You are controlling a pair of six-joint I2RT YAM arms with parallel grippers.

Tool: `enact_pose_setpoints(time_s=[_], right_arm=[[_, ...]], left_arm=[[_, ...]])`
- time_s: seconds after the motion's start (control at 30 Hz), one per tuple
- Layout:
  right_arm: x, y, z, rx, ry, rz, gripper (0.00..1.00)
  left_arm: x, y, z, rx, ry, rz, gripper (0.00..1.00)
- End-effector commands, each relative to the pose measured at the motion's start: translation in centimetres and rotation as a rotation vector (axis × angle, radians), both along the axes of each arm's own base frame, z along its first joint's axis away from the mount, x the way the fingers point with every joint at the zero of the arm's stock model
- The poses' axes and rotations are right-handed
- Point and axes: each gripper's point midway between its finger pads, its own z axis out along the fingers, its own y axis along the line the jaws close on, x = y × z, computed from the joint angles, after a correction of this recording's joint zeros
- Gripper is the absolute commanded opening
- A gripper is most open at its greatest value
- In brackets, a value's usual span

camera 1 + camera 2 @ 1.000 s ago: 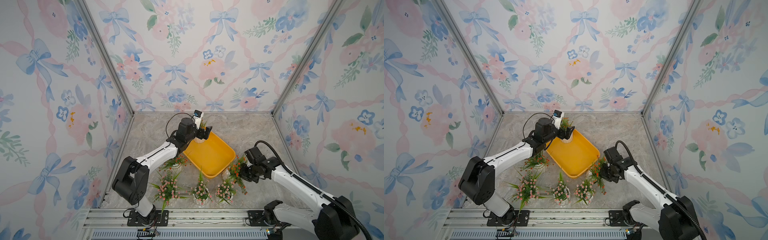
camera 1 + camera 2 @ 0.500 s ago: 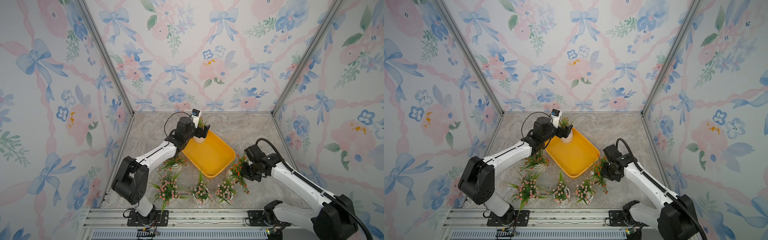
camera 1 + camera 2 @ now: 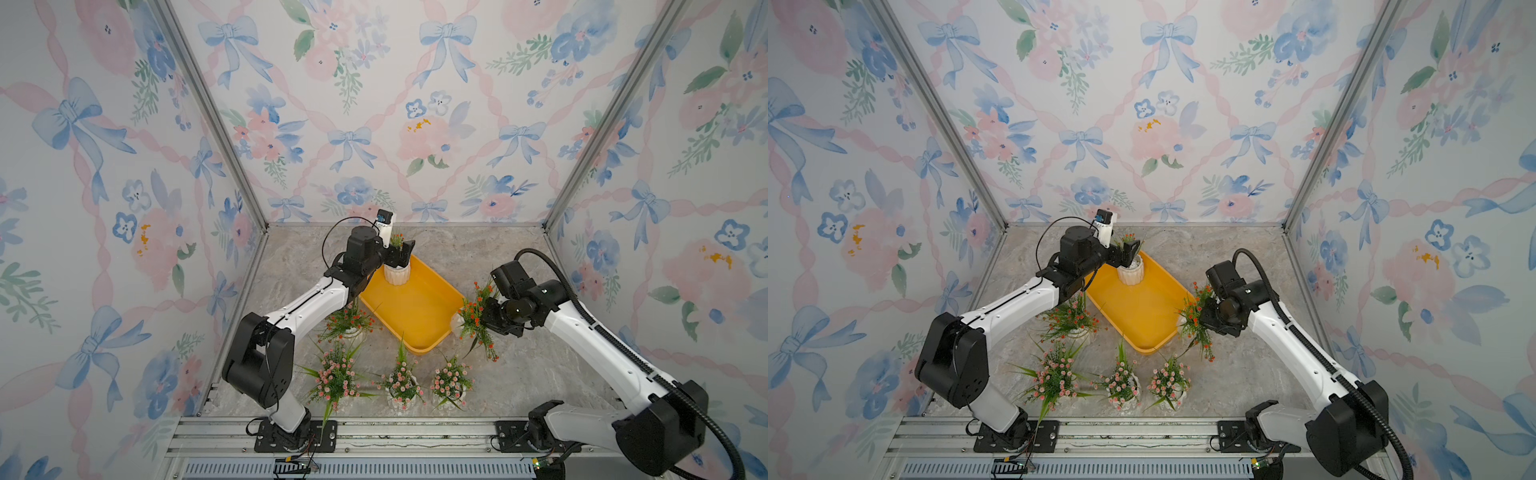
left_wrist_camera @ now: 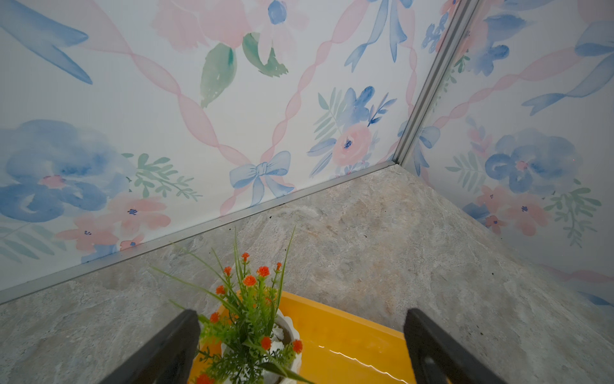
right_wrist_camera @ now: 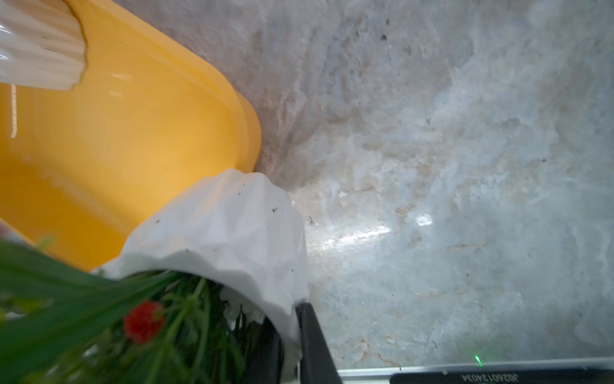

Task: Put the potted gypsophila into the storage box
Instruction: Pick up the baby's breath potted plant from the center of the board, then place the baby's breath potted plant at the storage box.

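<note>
The yellow storage box (image 3: 419, 316) (image 3: 1142, 316) lies mid-table. One potted gypsophila (image 3: 397, 274) (image 4: 262, 335) with orange-red blossoms stands upright in its far corner. My left gripper (image 3: 401, 254) (image 4: 300, 335) hangs open just above that pot, fingers (image 4: 172, 345) apart and not touching it. My right gripper (image 3: 488, 321) (image 5: 292, 339) is shut on the rim of another orange-red potted gypsophila (image 3: 473, 316) (image 5: 229, 229). That pot hangs tilted at the box's right corner, one finger inside it and one outside.
An orange-red plant (image 3: 349, 322) stands on the table left of the box. Three pink-blossomed plants (image 3: 336, 376), (image 3: 401, 380), (image 3: 451, 380) stand in a row near the front edge. Wallpapered walls close in three sides.
My right gripper has carried its pot away from the front, up beside the box's right corner. The left gripper has drawn slightly up and back from the pot in the box.
</note>
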Motion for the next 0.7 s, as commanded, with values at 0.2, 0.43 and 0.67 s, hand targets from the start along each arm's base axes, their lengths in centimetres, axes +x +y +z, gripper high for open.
enact_pose_setpoints(time_s=[0.2, 0.43, 0.67], right_arm=[[8.5, 5.2, 3.0, 0.131, -0.157, 0.062, 0.00], [14.5, 9.5, -1.5, 0.130, -0.129, 0.082, 0.00], [18.0, 12.9, -5.3, 0.082, -0.113, 0.099, 0.00]], left_arm=[[-0.1, 1.4, 1.6, -0.051, -0.002, -0.032, 0.98], [-0.4, 3.6, 2.8, -0.065, -0.024, -0.035, 0.98], [-0.4, 5.4, 2.6, -0.034, -0.041, 0.006, 0.98]])
